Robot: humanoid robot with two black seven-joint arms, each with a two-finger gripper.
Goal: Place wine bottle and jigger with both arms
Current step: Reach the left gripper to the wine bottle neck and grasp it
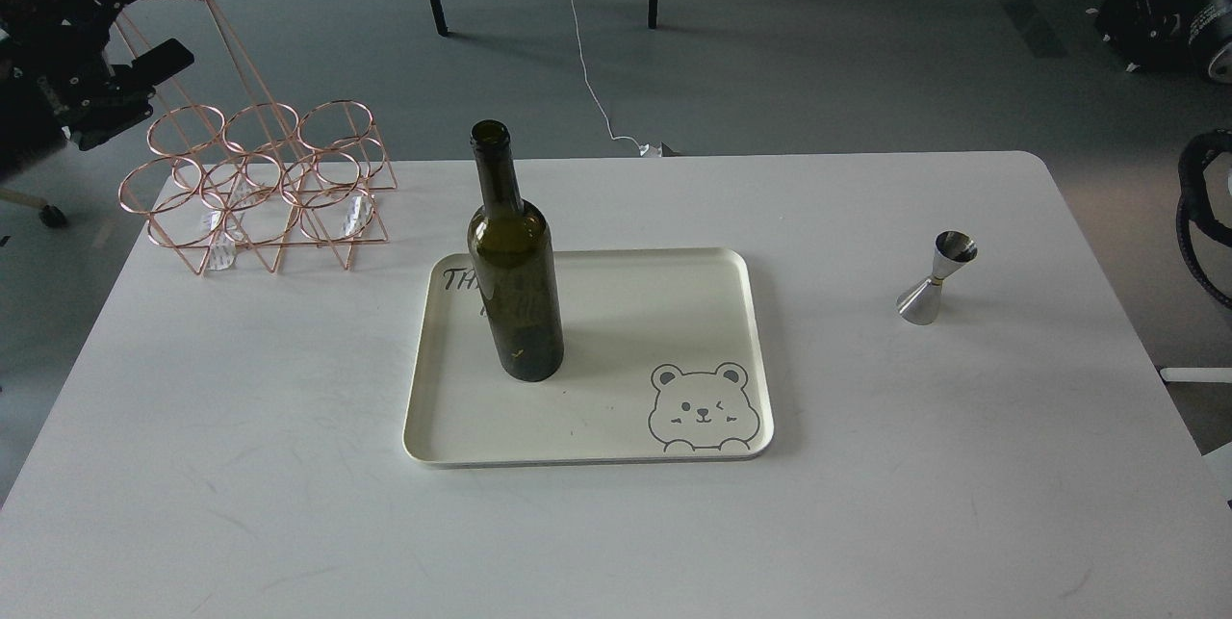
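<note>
The wine bottle (514,282) is dark olive-green and stands upright on the left part of a cream tray (741,330) in the middle of the white table. The jigger (936,278) is small and silver and stands on the table at the right, well off the tray. My left gripper (152,14) is at the top left, above and behind the copper rack, with its two black fingers spread and nothing between them. It is far from the bottle. Of my right arm only a black cable loop (1201,224) and a dark piece of the arm above it show at the right edge. Its gripper is out of view.
A copper wire bottle rack (260,181) with a tall handle stands at the table's back left corner, just below my left gripper. The tray has a bear drawing (703,407) at its front right. Chair legs and cables lie on the floor behind the table.
</note>
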